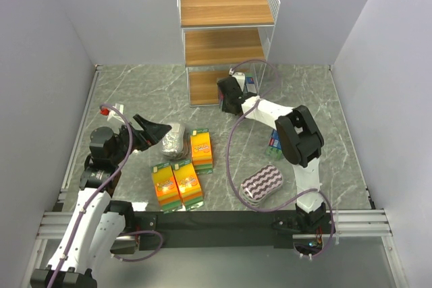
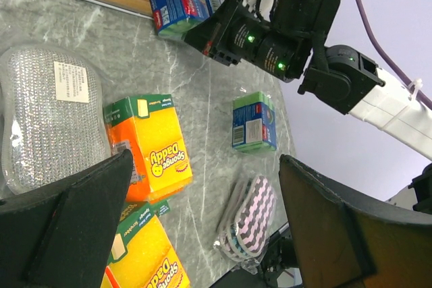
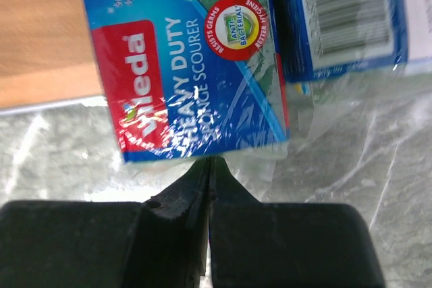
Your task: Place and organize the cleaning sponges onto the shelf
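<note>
Pointing at a blue-green pack (image 3: pixel 196 65), right jaws pressed together; left jaws spread

**Colleague:** What do the arms look like from your seat?

**Me:** I see two of a kind. The left arm (image 1: pixel 84 224) and the right arm (image 1: pixel 270 109) both have smooth white shells between chunky black joints (image 1: pixel 298 138).

**Colleague:** Any cables?

**Me:** A thin purple-grey cable (image 1: pixel 228 160) runs outside each arm. I can make out a white zip tie (image 2: pixel 412 90) on one shell.

**Colleague:** And the ends?

**Me:** The left gripper (image 2: pixel 206 160) has broad, matte-black wedge fingers (image 2: pixel 74 217). The right gripper (image 3: pixel 210 162) is the same black, and I see small green lights (image 2: pixel 251 37) on the black housing behind it.
</note>
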Robot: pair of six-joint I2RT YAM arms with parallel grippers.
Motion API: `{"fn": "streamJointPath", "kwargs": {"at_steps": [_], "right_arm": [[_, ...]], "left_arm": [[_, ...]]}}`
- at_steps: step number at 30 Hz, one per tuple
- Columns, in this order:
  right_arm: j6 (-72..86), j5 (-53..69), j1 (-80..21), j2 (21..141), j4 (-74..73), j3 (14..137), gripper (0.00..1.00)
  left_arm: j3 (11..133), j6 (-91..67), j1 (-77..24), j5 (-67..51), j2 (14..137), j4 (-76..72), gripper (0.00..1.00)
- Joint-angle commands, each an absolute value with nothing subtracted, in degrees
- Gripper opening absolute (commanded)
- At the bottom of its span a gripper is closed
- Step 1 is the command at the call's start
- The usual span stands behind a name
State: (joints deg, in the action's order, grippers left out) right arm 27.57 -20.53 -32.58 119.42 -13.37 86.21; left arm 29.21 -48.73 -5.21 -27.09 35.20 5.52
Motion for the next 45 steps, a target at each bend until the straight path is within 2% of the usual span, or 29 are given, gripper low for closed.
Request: {"fn": "streamJointPath", "kwargs": {"at_steps": [1, 15, 24, 28, 29, 31, 32, 35, 36, 38, 40, 45], "right_arm": [[27.7, -23.7, -31.8, 119.6, -12.0, 90.0, 0.00], [28.6, -24.2, -30.8, 120.9, -10.7, 90.6, 0.00], [27.4, -22.7, -32.8, 104.8, 2.3, 70.8, 0.00], [28.6, -23.8, -34.5, 95.1, 3.3, 64.0, 0.02], [28.9, -24.0, -34.9, 93.5, 2.9, 61.8, 0.04], [29.2, -23.7, -36.0, 90.3, 1.2, 60.6, 0.23], [29.4, -23.3, -36.4, 89.7, -2.2, 60.3, 0.42], [29.1, -22.7, -38.9, 87.3, -6.7, 58.4, 0.60], [28.6, -22.4, -40.8, 85.4, -7.0, 57.4, 0.71], [27.4, -18.9, -42.3, 83.8, -6.0, 54.9, 0.80], [26.2, -14.8, -45.5, 82.9, -6.1, 54.6, 0.96], [26.5, -16.1, -51.4, 88.5, -11.5, 62.1, 0.97]], "left_arm": [[31.0, -47.1, -5.2, -26.6, 34.4, 5.8, 0.96], [31.2, -46.8, -5.2, -26.4, 33.8, 6.6, 0.96], [30.4, -48.0, -5.2, -26.6, 33.6, 5.2, 0.96], [30.2, -48.2, -5.2, -26.9, 33.7, 4.7, 0.96], [30.4, -48.2, -5.2, -26.9, 33.7, 4.7, 0.96], [30.3, -48.1, -5.2, -27.1, 33.9, 4.5, 0.96], [30.3, -48.1, -5.2, -27.1, 34.3, 4.4, 0.96], [29.6, -48.4, -5.2, -27.6, 35.2, 3.1, 0.96], [29.6, -48.4, -5.1, -27.2, 35.7, 3.2, 0.95], [29.9, -47.7, -5.2, -27.2, 37.7, 3.8, 0.95], [30.1, -47.5, -5.3, -27.2, 38.6, 3.6, 0.93], [31.2, -48.3, -5.3, -26.5, 38.8, 2.9, 0.93]]}}
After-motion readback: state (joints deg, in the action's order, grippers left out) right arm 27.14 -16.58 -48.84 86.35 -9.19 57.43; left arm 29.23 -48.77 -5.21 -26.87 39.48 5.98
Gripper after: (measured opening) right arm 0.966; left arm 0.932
